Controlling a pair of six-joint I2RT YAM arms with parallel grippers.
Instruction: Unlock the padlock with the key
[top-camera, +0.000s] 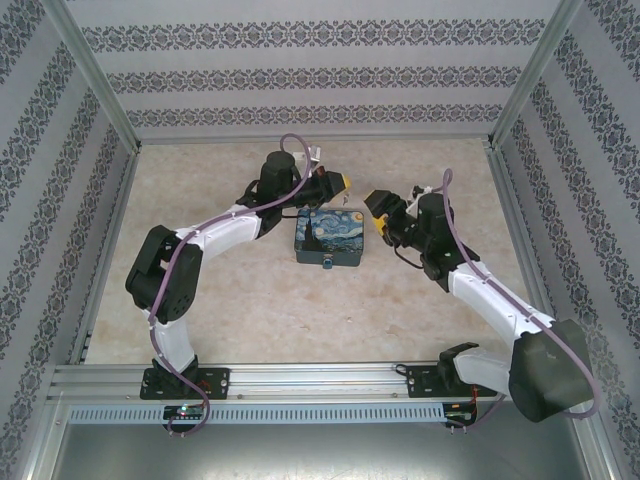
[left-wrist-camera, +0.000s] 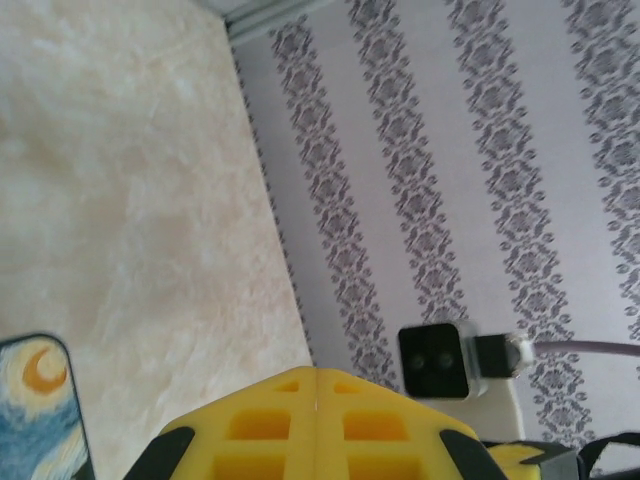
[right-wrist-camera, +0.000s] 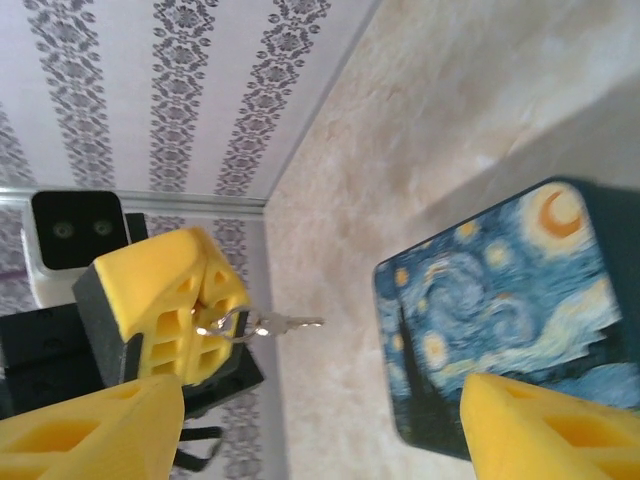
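My left gripper (top-camera: 343, 183) hovers just behind the starry-night tin (top-camera: 328, 238), its yellow fingers (left-wrist-camera: 315, 420) pressed together. In the right wrist view, that left gripper (right-wrist-camera: 205, 300) is shut on a wire ring. The small silvery key (right-wrist-camera: 290, 322) sticks out sideways from the ring, in the air and pointing toward the tin (right-wrist-camera: 500, 320). My right gripper (top-camera: 378, 208) stands open to the right of the tin, with nothing between its fingers (right-wrist-camera: 95, 425). A tiny blue padlock (top-camera: 328, 265) sits at the tin's near side, too small to make out in detail.
Patterned walls close in the beige tabletop (top-camera: 250, 300) at the back and on both sides. A metal rail (top-camera: 320, 378) runs along the near edge. The right wrist's camera block (left-wrist-camera: 435, 360) is close in front of my left fingers.
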